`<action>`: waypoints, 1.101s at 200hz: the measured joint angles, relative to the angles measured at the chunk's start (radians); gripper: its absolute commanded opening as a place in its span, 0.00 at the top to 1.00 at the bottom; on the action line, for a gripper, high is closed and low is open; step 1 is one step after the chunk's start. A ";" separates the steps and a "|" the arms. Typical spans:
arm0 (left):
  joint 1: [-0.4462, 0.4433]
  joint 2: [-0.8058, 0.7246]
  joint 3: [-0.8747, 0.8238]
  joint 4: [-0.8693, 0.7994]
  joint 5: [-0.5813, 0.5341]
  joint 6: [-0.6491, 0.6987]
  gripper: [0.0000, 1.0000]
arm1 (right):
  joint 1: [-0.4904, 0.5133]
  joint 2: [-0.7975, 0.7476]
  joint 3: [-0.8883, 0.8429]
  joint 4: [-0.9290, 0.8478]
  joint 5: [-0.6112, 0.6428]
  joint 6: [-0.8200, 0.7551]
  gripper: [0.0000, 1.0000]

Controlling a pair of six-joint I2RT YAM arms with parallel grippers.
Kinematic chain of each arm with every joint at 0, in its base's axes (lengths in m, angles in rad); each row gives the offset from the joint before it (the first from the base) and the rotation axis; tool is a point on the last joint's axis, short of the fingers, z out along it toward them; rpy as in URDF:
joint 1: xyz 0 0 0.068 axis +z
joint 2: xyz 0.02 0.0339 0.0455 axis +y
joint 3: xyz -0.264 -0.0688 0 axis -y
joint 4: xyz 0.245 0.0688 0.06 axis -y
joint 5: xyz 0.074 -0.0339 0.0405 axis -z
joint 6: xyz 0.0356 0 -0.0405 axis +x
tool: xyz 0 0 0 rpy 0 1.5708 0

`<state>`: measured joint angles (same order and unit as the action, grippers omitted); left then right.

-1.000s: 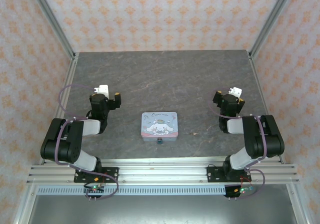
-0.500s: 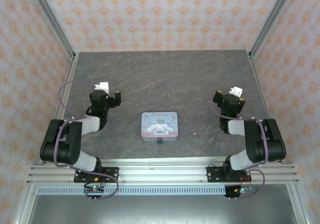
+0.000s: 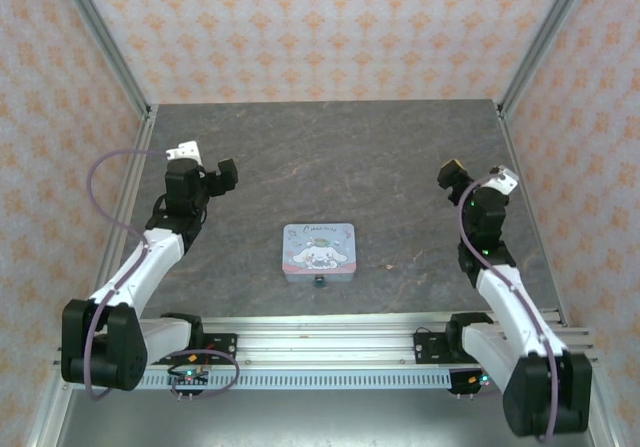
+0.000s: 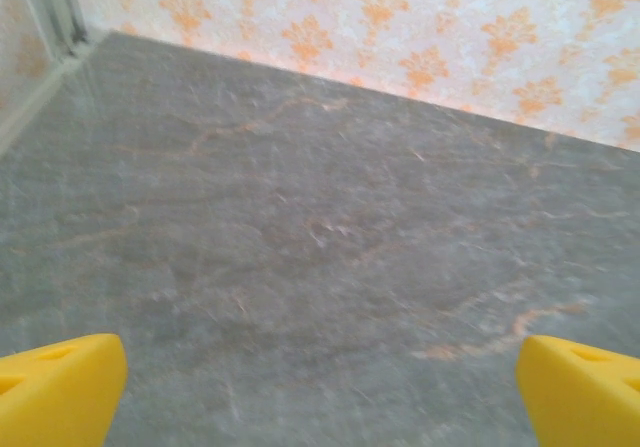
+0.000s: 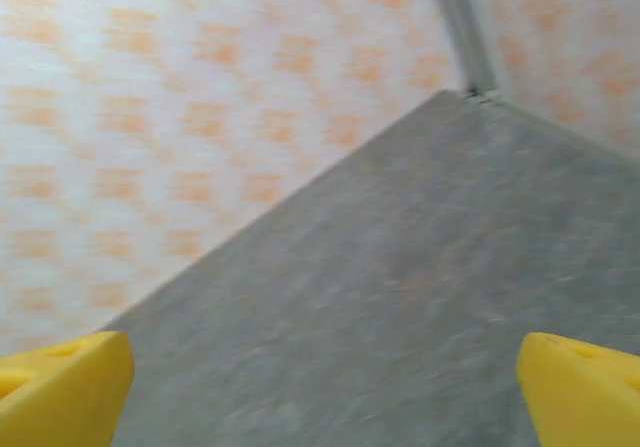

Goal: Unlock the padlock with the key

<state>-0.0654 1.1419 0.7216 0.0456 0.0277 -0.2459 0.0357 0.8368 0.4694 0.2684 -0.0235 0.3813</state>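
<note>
Padlock [image 3: 320,282] sits on the table [image 3: 400,147], just at the near side of the pale blue tin [image 3: 319,247], midway between the left and right edges. Key [image 3: 389,265] is a pale speck right of the tin, apart from it. Left gripper [image 3: 225,174] is spread wide and empty toward the left edge. Right gripper [image 3: 449,176] is likewise toward the right edge.

padlock [image 3: 320,281]: tiny dark teal block | just beside the near side of the tin [image 3: 318,248] | key [image 3: 389,265]: pale speck, flat on the table [image 3: 330,157] | right of tin, apart from padlock
</note>
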 measured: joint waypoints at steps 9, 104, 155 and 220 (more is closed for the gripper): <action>-0.011 -0.011 0.031 -0.067 0.026 -0.042 0.00 | 0.000 -0.041 0.000 -0.024 -0.066 0.037 0.08; -0.242 -0.069 -0.014 -0.502 0.222 -0.361 0.00 | 0.308 -0.021 -0.092 -0.316 -0.437 0.341 0.25; -0.404 -0.060 -0.071 -0.470 0.239 -0.483 0.02 | 0.476 0.079 -0.096 -0.296 -0.406 0.431 0.34; -0.507 0.068 -0.070 -0.351 0.241 -0.567 0.05 | 0.588 0.240 -0.093 -0.211 -0.384 0.484 0.46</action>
<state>-0.5728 1.2098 0.6518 -0.3054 0.2687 -0.8131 0.6239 1.0771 0.3767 0.0578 -0.4072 0.8654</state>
